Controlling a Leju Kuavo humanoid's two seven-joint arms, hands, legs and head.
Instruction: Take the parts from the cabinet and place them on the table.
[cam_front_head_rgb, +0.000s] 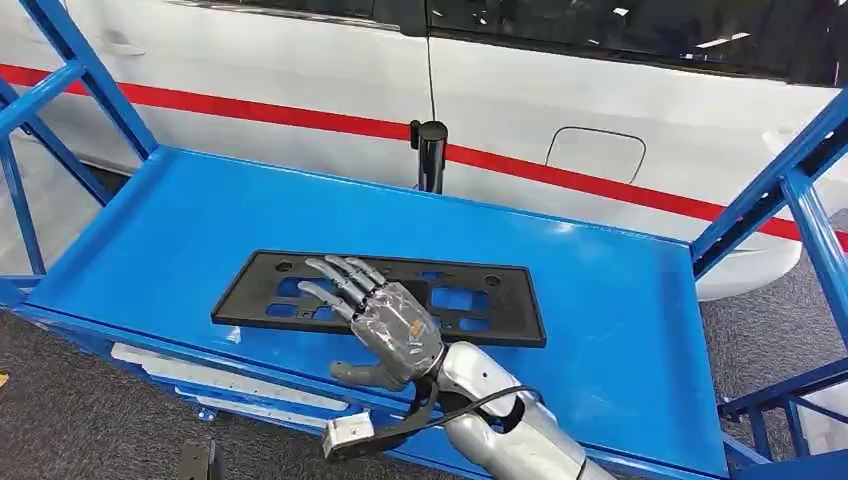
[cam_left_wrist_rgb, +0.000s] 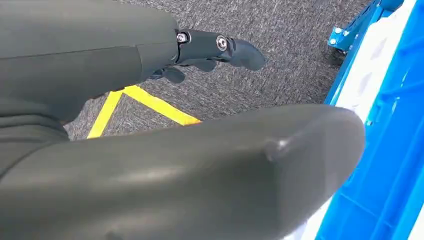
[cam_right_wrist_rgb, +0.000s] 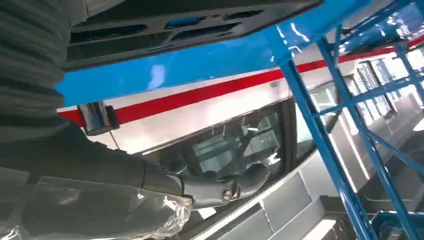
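Black plastic frame (cam_front_head_rgb: 380, 297) lies flat on the blue table (cam_front_head_rgb: 620, 330). Right hand (cam_front_head_rgb: 385, 320) hovers over the frame's middle, fingers spread, holding nothing. Left hand (cam_left_wrist_rgb: 150, 125) hangs beside the table, fingers apart, holding nothing.

Grey carpet (cam_left_wrist_rgb: 280, 75) with yellow floor tape (cam_left_wrist_rgb: 150, 102) — behind, a white vehicle and a red barrier belt.

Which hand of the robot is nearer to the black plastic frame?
Right. The right hand is over the black plastic frame; the left hand hangs above the carpet.

No readable text, label or number anywhere.
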